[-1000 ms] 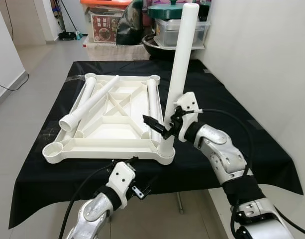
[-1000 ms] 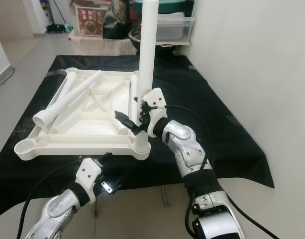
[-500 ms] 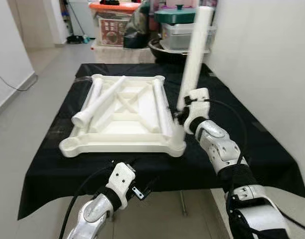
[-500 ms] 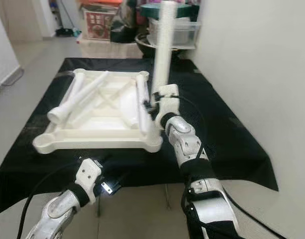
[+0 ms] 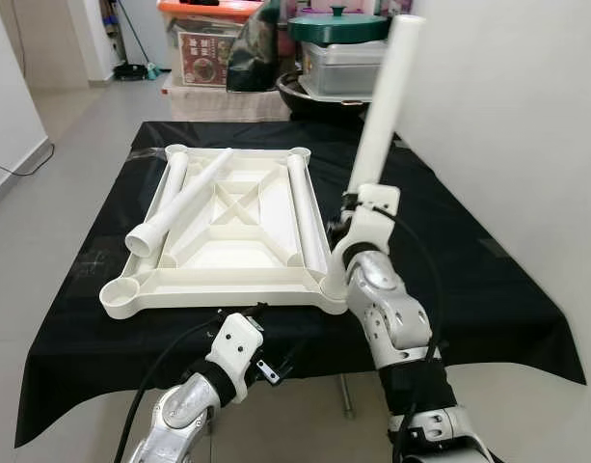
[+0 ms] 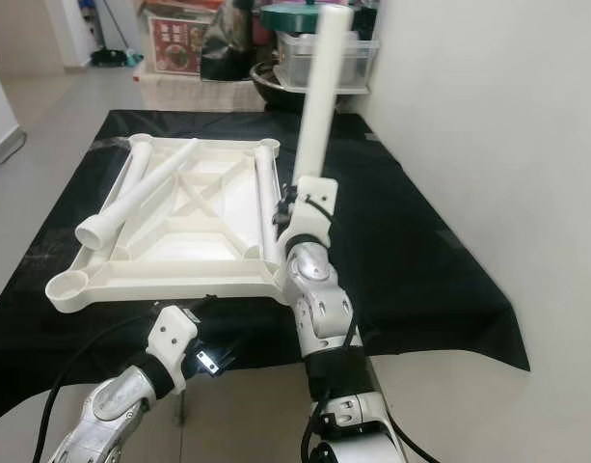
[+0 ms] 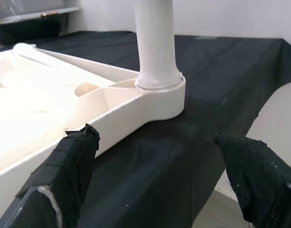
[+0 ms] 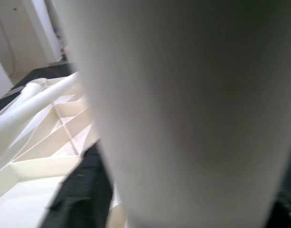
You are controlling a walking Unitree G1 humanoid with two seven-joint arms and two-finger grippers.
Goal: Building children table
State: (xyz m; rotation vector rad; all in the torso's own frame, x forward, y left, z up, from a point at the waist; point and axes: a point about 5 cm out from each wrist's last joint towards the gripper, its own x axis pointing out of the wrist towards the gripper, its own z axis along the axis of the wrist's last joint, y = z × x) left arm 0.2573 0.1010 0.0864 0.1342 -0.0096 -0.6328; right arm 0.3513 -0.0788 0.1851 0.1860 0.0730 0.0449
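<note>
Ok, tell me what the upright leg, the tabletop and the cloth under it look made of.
Upright leg: likely moulded plastic, smooth matte white tube.
Tabletop: same-looking white plastic, with ribbed underside and corner sockets.
Cloth: black fabric, matte, creased, draping over the edge.

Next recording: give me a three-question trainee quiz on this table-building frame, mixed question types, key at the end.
1. True or false: the upright white leg stands in the near-right corner socket of the upside-down tabletop.
2. How many loose legs lie on the tabletop?
A. one B. three C. five
3. Fill in: the left tool is level with the table top, at its near edge, its fingers ____.

Key
1. True; the right tool is at the leg's lower part.
2. B: one along the left edge, one diagonal, one along the right edge.
3. open
</note>
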